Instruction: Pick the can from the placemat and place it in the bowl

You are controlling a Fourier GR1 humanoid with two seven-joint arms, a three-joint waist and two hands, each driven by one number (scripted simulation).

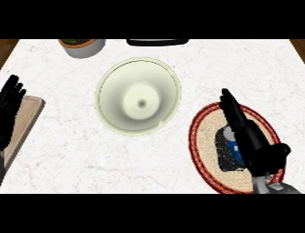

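- Your right hand (252,136), fingers straight and held together, hovers over the can (231,140) on the placemat (205,132), lower right.
- The can peeks out along the hand's left edge; its long axis can't be told.
- The bowl (139,95) sits up-left, centre frame.
- Your left hand (3,107) rests open, far left.

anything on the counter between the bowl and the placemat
No. In the head view, only a narrow strip of bare white counter separates the bowl from the placemat; nothing lies there.

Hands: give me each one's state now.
Left hand: open, holding nothing, resting at the left edge.
Right hand: open, fingers straight over the can, holding nothing.
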